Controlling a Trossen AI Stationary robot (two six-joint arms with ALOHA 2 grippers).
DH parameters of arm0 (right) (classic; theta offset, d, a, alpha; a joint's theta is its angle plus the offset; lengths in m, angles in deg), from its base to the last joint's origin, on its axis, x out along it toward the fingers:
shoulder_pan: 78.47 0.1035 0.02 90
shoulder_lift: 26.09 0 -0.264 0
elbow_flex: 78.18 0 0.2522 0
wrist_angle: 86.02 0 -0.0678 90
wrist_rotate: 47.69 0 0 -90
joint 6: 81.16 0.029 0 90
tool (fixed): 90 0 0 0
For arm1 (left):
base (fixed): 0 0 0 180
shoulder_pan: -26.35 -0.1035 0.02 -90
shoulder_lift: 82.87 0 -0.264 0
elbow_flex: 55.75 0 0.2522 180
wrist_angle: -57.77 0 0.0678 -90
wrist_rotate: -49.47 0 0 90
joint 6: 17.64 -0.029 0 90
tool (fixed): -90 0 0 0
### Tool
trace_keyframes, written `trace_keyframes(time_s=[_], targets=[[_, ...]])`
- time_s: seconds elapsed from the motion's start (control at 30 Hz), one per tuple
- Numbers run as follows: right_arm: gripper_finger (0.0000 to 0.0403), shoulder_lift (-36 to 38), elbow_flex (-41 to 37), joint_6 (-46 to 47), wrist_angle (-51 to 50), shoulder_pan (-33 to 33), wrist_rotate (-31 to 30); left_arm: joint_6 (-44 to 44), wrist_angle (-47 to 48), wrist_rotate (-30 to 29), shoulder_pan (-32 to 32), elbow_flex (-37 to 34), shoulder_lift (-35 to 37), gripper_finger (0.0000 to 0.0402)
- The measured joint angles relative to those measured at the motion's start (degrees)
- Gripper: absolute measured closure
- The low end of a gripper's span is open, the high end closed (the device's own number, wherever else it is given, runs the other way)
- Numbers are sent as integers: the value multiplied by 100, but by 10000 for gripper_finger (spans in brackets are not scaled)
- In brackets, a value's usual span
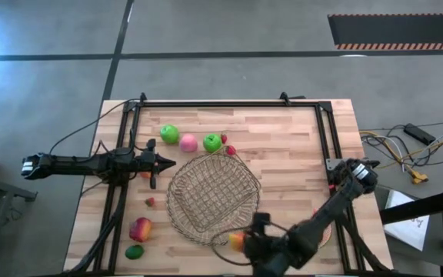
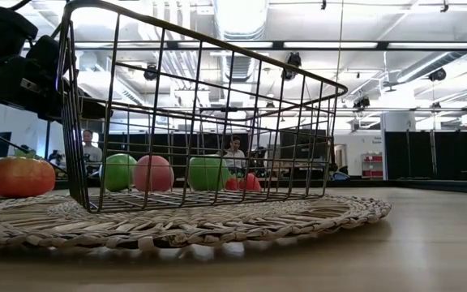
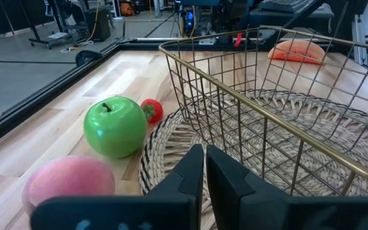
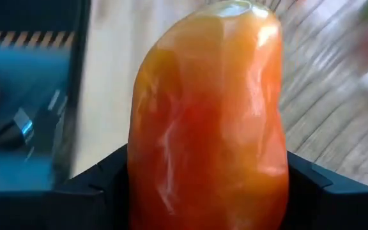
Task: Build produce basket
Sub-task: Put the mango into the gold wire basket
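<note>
The wire basket point(image 1: 212, 196) stands on the round woven mat point(image 1: 177, 215) in the middle of the table. My right gripper point(image 1: 246, 242) is at the mat's near edge, shut on the red-yellow mango point(image 1: 237, 241), which fills the right wrist view point(image 4: 209, 115). My left gripper point(image 3: 204, 172) waits shut at the basket's left side, touching nothing. Two green apples point(image 1: 169, 134) point(image 1: 212, 141), the pink peach point(image 1: 188, 143) and strawberries point(image 1: 230, 150) lie on the table beyond the basket. A red-yellow apple point(image 1: 140, 228) and the lime point(image 1: 134, 251) lie at the near left. My right gripper pinches the mango between its two fingers point(image 4: 101, 176), which press on opposite sides of its lower half point(image 4: 145, 185). The gripper comes slanting down from the table's right side. The mango stands lengthwise out past the fingertips, lifted over the mat's near edge.
The watermelon slice point(image 3: 297, 51) lies at the mat's right side, partly under my right arm in the high view. A lone strawberry point(image 1: 150, 201) sits left of the mat. A black frame point(image 1: 229, 102) runs along the table's edges. People show in the room beyond point(image 2: 235, 154).
</note>
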Motion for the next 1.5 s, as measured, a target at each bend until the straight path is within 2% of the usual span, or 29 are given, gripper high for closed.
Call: trace_keyframes(time_s=[0.13,0.23,0.47,0.63,0.73,0.83,1.13,1.5], targets=[[151,3,402,-889,179,-544,-547,0,0,0,0,0,0,398],[151,3,362,-1192,520,-1070,-644,1,0,0,0,0,0,398],[150,1,-833,-1255,1642,-2155,-606,0,2,0,0,0,0,398],[150,1,-1854,-971,3059,-2599,-709,2,-1,0,-1,0,-11,398],[149,1,-2386,-897,3868,-2675,-1098,0,0,0,0,0,-11,398],[147,1,-2712,-718,4190,-2671,-1500,1,0,0,-1,0,-11,398],[122,7,-3339,-628,5049,-2695,-1856,1,-2,0,0,0,-9,398],[112,7,-3319,-722,5069,-2691,-1667,2,0,0,-2,0,-13,398]])
